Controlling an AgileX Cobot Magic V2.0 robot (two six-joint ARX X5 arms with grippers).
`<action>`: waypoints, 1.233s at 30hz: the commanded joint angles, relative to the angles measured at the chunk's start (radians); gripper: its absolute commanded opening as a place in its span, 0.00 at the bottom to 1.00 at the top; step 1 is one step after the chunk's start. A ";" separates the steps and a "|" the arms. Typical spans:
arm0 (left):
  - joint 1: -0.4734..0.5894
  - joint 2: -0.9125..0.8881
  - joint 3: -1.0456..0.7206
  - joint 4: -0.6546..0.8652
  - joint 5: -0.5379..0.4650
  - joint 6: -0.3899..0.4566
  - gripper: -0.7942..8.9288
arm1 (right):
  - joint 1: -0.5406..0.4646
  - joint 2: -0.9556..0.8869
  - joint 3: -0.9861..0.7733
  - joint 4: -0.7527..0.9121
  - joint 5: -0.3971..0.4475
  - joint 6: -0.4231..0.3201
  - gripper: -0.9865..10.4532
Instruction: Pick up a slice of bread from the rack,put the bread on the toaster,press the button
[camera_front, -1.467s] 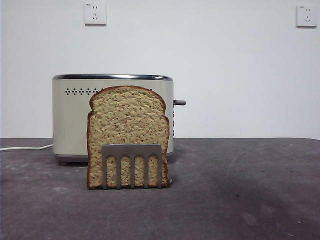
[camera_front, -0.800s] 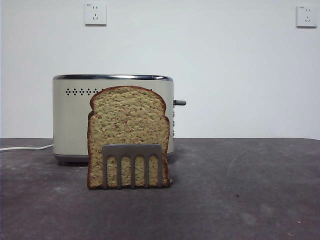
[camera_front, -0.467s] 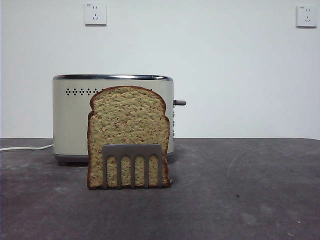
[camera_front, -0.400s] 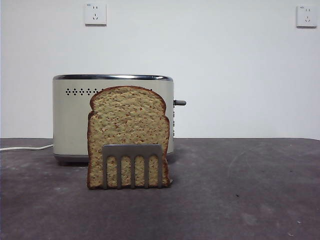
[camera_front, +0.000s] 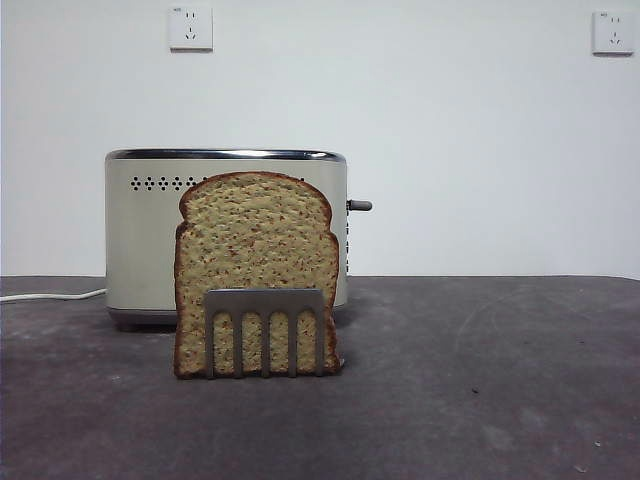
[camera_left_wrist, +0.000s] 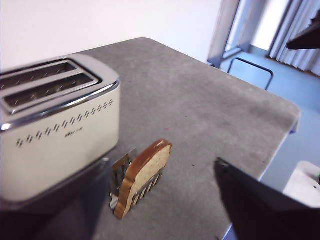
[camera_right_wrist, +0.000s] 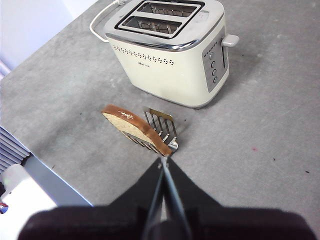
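Here stands the slice of bread (camera_front: 256, 262), upright in the rack (camera_front: 265, 332), its speckled face turned square to the front view and its domed top rising well above the rack's flat bar. The prongs cross the lower part of the slice; from the wrist views the bread sits between the rack's two rows of prongs, crust edge up.

Right behind it is the toaster (camera_front: 140, 235), cream with a chrome rim, its two slots open to the wrist cameras and its lever knob (camera_front: 360, 205) poking out of the end panel. The rack sits just in front of the toaster's long side, near but apart from it. A white cord (camera_front: 50, 296) trails off the toaster's other end toward the counter's edge.

The grey counter (camera_front: 480, 380) carries both things toward its middle, well away from the rounded corner seen in the left wrist view.

The left tool (camera_left_wrist: 165, 200) hangs high over the counter, its dark jaws spread wide apart, with bread and rack showing between them. The right tool (camera_right_wrist: 164, 165) hovers above too, on the side facing the bread's crust, jaws pressed together into one thin line, clamped on nothing. Neither touches the bread.

Two wall sockets (camera_front: 190, 27) sit high on the white wall.
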 joint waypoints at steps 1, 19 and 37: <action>-0.047 0.064 0.064 0.002 -0.003 0.086 0.73 | 0.002 -0.001 0.002 0.000 -0.001 -0.009 0.08; -0.499 0.655 0.437 -0.144 -0.425 0.462 0.72 | 0.002 0.024 0.002 -0.004 -0.001 -0.009 0.08; -0.554 1.092 0.442 -0.106 -0.524 0.586 0.57 | 0.002 0.030 0.002 -0.013 -0.001 -0.017 0.08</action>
